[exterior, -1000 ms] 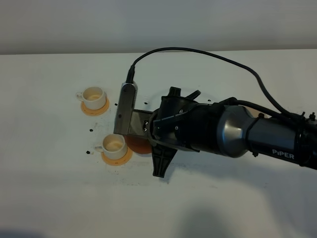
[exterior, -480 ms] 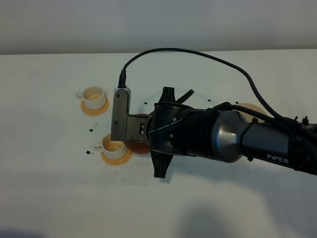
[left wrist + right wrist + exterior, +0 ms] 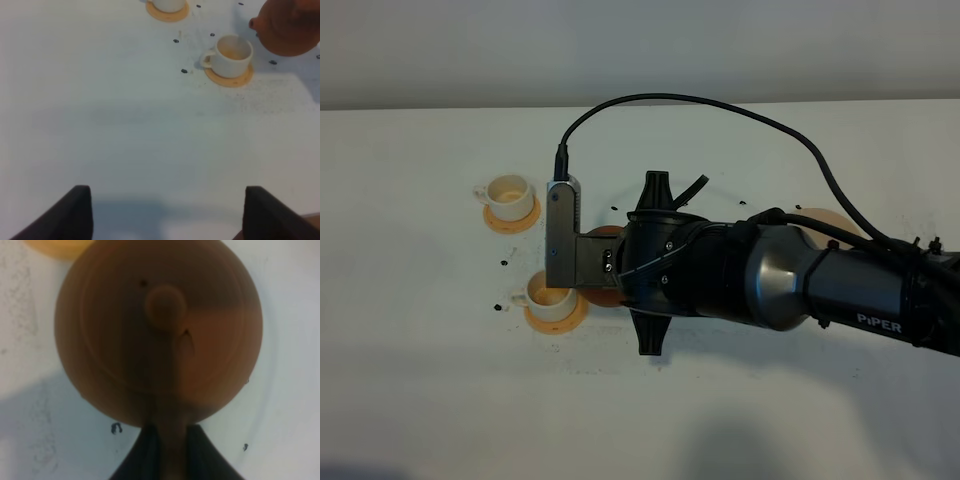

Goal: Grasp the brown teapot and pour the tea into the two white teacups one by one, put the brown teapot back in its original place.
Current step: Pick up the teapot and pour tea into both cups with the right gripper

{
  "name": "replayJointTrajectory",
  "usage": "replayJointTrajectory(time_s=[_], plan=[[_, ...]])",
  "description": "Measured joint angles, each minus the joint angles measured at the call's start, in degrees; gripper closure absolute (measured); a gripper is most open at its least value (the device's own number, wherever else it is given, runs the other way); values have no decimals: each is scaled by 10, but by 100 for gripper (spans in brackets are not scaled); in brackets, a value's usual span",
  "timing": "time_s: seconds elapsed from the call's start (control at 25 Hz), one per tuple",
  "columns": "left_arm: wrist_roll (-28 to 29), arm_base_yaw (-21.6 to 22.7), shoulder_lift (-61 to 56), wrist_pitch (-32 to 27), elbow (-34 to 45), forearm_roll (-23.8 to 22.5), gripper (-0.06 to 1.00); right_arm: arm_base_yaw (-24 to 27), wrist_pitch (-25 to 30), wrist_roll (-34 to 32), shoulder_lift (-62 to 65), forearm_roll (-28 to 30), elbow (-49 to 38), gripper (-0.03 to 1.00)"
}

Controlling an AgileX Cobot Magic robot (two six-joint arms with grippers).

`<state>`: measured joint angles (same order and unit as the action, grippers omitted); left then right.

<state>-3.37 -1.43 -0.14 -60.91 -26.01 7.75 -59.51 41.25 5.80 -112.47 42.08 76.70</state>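
The brown teapot (image 3: 160,330) fills the right wrist view from above, lid knob upward. My right gripper (image 3: 170,435) is shut on its loop handle. In the high view only slivers of the teapot (image 3: 604,297) show under my right wrist, just right of the near white teacup (image 3: 552,294). The far teacup (image 3: 508,194) stands behind and to the left. Each cup sits on an orange-tan coaster. The left wrist view shows the near cup (image 3: 232,51), the teapot's spout side (image 3: 287,27) beside it, and my left gripper (image 3: 167,195) open and empty, well short of them.
A cream-beige saucer (image 3: 825,219) peeks out behind my right arm (image 3: 770,275), on the right. A black cable (image 3: 720,105) arcs over the table's back. Small dark specks dot the white tabletop (image 3: 440,380) around the cups.
My right wrist has turned and shifted slightly left and toward the front with the teapot in its grip. Neither cup has moved.
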Motion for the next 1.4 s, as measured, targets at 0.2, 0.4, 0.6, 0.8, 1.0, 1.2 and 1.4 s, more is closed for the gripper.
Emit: replayJointTrajectory(time_s=[0.2, 0.4, 0.6, 0.8, 1.0, 1.2, 1.4], plan=[[0, 0, 0, 0, 0, 0, 35, -1, 3, 6, -2, 2, 0, 87], [0, 0, 0, 0, 0, 0, 35, -1, 10, 16, -11, 11, 0, 87], [0, 0, 0, 0, 0, 0, 35, -1, 11, 22, -12, 26, 0, 87], [0, 0, 0, 0, 0, 0, 35, -1, 11, 41, -12, 30, 0, 87], [0, 0, 0, 0, 0, 0, 35, -1, 11, 48, -12, 40, 0, 87], [0, 0, 0, 0, 0, 0, 35, -1, 11, 49, -12, 55, 0, 87], [0, 0, 0, 0, 0, 0, 35, -1, 9, 49, -12, 63, 0, 87]])
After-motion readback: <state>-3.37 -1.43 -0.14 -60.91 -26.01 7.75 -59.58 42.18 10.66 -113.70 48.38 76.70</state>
